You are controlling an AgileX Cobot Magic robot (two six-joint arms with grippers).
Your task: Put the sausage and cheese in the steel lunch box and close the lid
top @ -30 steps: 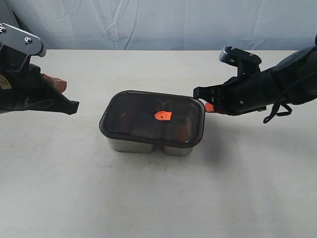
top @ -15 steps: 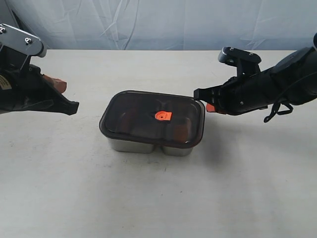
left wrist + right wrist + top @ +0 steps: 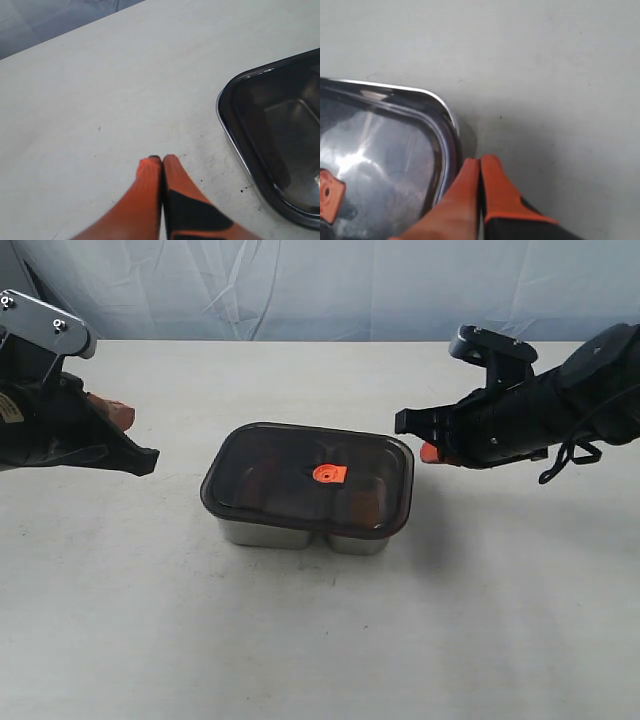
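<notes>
The lid (image 3: 308, 478) sits on the lunch box (image 3: 262, 533) in the middle, so my left claw (image 3: 161, 160) and right claw (image 3: 479, 161) hang at each side, pinched together, empty.

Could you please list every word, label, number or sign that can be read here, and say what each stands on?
No text can be read anywhere.
Small pale sticker on the left arm's black housing: too small and blurred to read.
Orange round valve on the dark translucent rectangular lid: no letters discernible.
</notes>
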